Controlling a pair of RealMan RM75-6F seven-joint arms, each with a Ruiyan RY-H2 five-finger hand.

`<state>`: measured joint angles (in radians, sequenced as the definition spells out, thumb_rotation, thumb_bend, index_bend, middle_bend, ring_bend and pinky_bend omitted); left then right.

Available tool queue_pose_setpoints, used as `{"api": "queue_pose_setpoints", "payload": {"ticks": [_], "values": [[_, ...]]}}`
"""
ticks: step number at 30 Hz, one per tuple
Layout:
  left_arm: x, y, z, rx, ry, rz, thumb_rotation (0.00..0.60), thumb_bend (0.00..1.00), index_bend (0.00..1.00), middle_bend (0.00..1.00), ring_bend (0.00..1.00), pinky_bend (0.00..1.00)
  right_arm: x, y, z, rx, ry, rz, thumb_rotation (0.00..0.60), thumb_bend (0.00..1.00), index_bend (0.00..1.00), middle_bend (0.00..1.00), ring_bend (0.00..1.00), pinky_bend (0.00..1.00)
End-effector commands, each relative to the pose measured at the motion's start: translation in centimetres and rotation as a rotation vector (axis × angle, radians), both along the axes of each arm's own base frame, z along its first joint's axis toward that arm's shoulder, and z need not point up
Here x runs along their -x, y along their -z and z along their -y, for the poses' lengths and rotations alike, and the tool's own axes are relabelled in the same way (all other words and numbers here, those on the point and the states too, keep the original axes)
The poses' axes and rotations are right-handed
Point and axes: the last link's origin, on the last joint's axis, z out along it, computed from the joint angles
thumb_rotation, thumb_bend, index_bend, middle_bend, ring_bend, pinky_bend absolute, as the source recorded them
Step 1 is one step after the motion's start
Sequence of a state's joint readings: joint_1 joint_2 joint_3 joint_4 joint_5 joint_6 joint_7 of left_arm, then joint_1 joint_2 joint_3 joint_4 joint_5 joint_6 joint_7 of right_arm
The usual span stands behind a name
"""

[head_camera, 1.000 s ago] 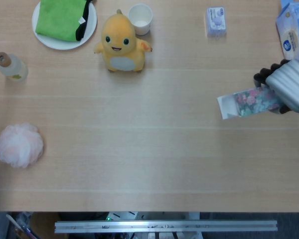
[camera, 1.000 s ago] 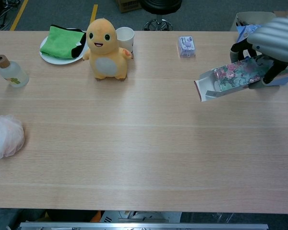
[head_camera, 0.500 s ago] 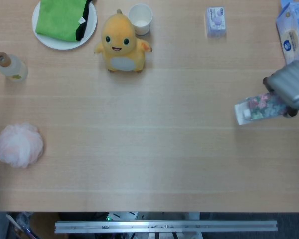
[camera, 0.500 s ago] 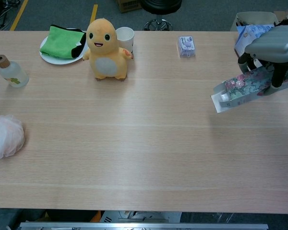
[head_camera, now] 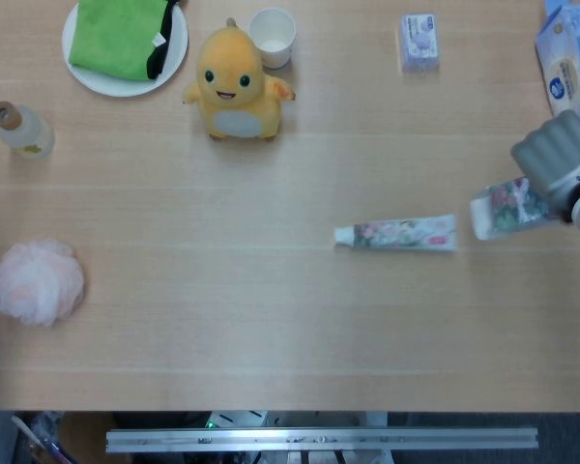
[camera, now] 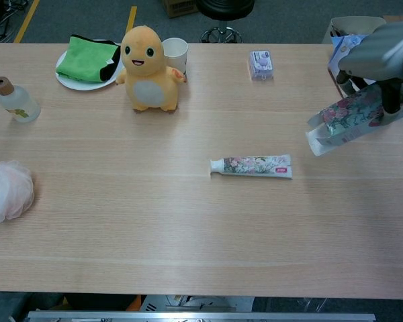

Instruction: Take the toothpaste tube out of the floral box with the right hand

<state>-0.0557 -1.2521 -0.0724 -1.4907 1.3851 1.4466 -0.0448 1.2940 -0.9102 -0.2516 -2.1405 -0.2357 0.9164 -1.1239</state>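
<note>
Toothpaste tube (camera: 251, 165): flat on the tabletop (camera: 188, 221), out of the box, just beyond my fingers.
Right hand (head_camera: 559, 164): fingers clamped on the tilted floral box (camera: 352, 119); I'd lower it gently aside.

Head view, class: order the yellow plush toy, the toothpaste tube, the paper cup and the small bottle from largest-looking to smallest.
1. Yellow plush toy
2. Toothpaste tube
3. Small bottle and paper cup look about alike, so they are left unranked.

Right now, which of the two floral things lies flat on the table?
The toothpaste tube, alone mid-table; the floral box is held tilted above the table by the right hand.
</note>
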Motion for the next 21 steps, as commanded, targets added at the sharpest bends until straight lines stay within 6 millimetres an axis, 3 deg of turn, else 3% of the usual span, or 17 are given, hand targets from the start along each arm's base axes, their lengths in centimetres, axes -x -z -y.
{"api": "queue_pose_setpoints", "payload": {"ticks": [1, 7, 10, 13, 17, 21], "values": [[0.0, 0.0, 0.0, -0.001, -0.001, 0.001, 0.600, 0.17, 0.37, 0.26, 0.18, 0.28, 0.0, 0.1, -0.3, 0.002, 0.008, -0.008, 0.600, 0.05, 0.69, 0.68, 0.55, 0.65], [0.0, 0.1, 0.0, -0.002, -0.001, 0.004, 0.600, 0.17, 0.37, 0.26, 0.18, 0.28, 0.6, 0.1, -0.7, 0.008, 0.014, 0.031, 0.600, 0.05, 0.69, 0.68, 0.54, 0.65], [0.0, 0.0, 0.0, -0.009, 0.003, 0.005, 0.600, 0.17, 0.37, 0.26, 0.18, 0.28, 1.3, 0.4, -1.0, 0.020, -0.003, 0.090, 0.600, 0.05, 0.66, 0.63, 0.49, 0.62], [-0.1, 0.0, 0.0, -0.011, 0.006, 0.004, 0.600, 0.17, 0.37, 0.26, 0.18, 0.28, 2.6, 0.9, -1.6, 0.034, -0.041, 0.146, 0.600, 0.04, 0.51, 0.49, 0.38, 0.51], [-0.1, 0.0, 0.0, -0.009, 0.007, 0.002, 0.600, 0.17, 0.37, 0.26, 0.18, 0.28, 4.1, 1.6, -2.2, 0.048, -0.074, 0.245, 0.600, 0.00, 0.30, 0.24, 0.16, 0.37], [-0.2, 0.1, -0.1, -0.007, 0.007, 0.000, 0.600, 0.17, 0.37, 0.26, 0.18, 0.28, 4.9, 1.8, -2.4, 0.051, -0.101, 0.321, 0.600, 0.00, 0.14, 0.10, 0.06, 0.30]]}}
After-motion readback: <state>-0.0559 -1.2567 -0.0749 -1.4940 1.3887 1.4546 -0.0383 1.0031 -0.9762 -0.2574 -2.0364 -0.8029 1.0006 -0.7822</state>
